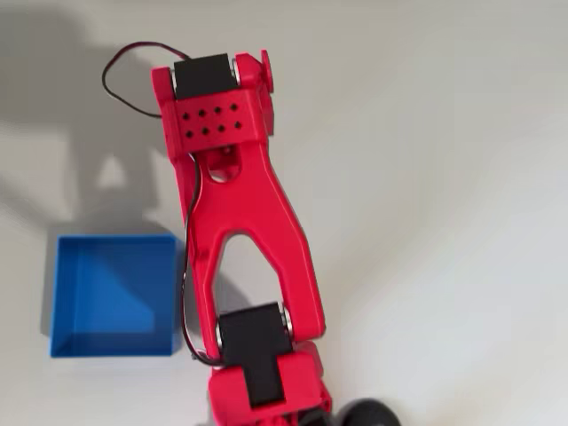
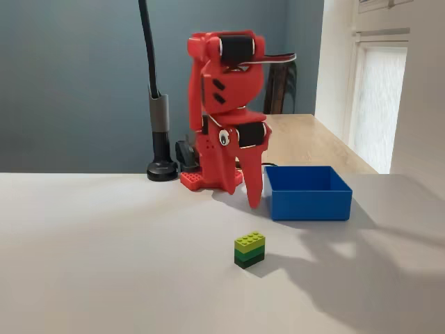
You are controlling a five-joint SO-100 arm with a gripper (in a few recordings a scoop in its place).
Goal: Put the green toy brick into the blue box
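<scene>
Green brick (image 2: 249,250) on table (image 2: 104,264), in front of blue box (image 2: 309,193), apart from it. Box empty. Gripper (image 2: 252,195) just left of box, fingers open, holding nothing. Black lamp pole (image 2: 158,118) behind.

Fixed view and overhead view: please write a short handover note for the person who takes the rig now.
Gripper: pointing straight down at the end of the reached-out forearm, fingers open, holding nothing.
Green brick: on the table, in front of the arm, apart from the gripper and the box.
Blue box: beside the arm, nothing in it.
Done: nothing yet.
Left: pick up the brick, put it into the box.
</scene>
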